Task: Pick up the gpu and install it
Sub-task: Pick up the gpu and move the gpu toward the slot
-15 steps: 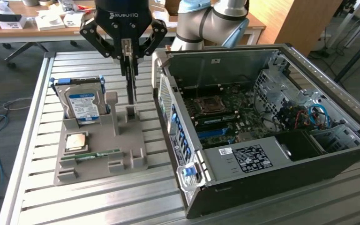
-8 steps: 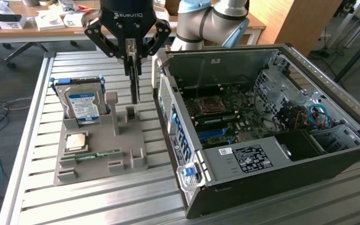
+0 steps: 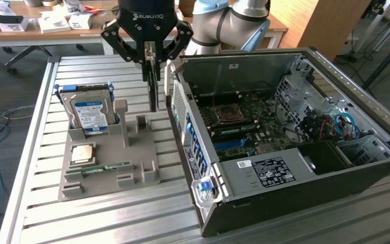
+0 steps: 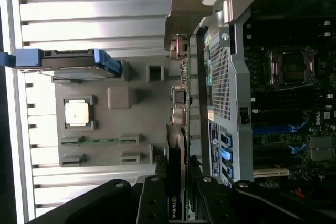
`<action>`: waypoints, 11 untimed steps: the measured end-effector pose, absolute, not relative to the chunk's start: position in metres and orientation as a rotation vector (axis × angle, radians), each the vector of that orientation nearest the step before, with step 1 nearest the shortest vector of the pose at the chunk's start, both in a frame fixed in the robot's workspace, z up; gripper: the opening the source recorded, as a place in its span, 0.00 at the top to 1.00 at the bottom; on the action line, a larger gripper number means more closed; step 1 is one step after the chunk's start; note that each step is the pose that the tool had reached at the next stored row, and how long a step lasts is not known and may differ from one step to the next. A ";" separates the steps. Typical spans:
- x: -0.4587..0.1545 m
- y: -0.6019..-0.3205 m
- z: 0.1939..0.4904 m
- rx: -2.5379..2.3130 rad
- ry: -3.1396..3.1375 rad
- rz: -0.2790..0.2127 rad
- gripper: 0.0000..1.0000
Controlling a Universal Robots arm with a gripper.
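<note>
Between fingers (image 3: 122, 48), pinched tight edge-on: gpu (image 3: 154, 86), hanging straight down below tips, just beside PC case (image 3: 181, 119), above parts tray (image 3: 134, 152).

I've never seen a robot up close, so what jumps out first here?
The black gripper, fingers clamped on the gpu, holds that thin card edge-on. Beside it, at the exterior view's right, lies the open computer case, circuit boards bared; a blue-labelled hard drive stands in the grey tray.

Cluttered wooden desk (image 3: 32, 34), perhaps carpeted grey floor (image 3: 5, 86)
</note>
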State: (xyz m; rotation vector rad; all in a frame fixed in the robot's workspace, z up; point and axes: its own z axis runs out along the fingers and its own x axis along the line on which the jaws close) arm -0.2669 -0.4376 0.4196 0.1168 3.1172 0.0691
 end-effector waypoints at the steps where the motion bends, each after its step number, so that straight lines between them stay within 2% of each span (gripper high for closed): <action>1: -0.265 -0.438 0.420 0.117 3.117 0.069 0.73; 11: -0.246 -0.438 0.420 0.117 3.117 0.070 0.73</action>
